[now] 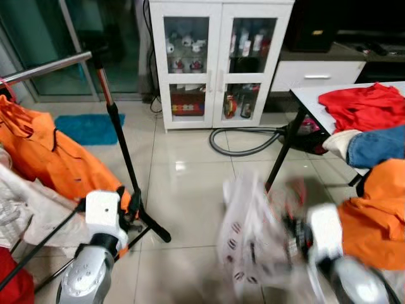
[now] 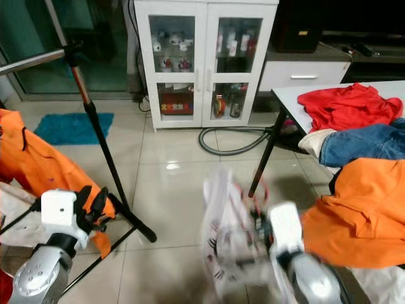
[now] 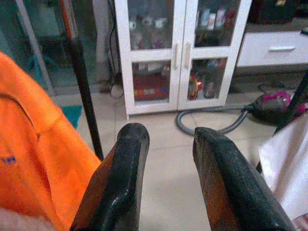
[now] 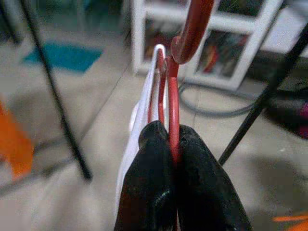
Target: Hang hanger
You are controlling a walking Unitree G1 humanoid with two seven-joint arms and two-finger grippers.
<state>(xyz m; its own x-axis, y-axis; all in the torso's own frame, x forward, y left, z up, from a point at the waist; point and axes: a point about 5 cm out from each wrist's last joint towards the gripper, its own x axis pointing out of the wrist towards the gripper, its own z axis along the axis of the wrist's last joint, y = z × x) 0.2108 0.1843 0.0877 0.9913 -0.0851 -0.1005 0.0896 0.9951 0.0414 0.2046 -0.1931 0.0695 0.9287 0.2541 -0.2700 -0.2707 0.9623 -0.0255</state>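
Note:
My right gripper (image 4: 174,139) is shut on a red hanger (image 4: 172,103), its hook (image 4: 192,29) rising above the black fingers. A white patterned garment (image 1: 247,234) hangs from that hanger, blurred, low at the centre right of the head views. The clothes rack's metal rail (image 1: 47,66) runs at the upper left on a black stand (image 1: 126,164). An orange garment (image 1: 50,158) hangs on the rack. My left gripper (image 3: 166,139) is open and holds nothing, low at the left beside the stand and the orange garment (image 3: 29,168).
A table (image 1: 310,95) at the right carries red (image 1: 361,104), blue denim (image 1: 380,145) and orange (image 1: 380,215) clothes. A white glass-door cabinet (image 1: 218,57) stands at the back, with a grey vacuum hose (image 1: 243,142) on the tiled floor. A blue mat (image 1: 88,126) lies at the left.

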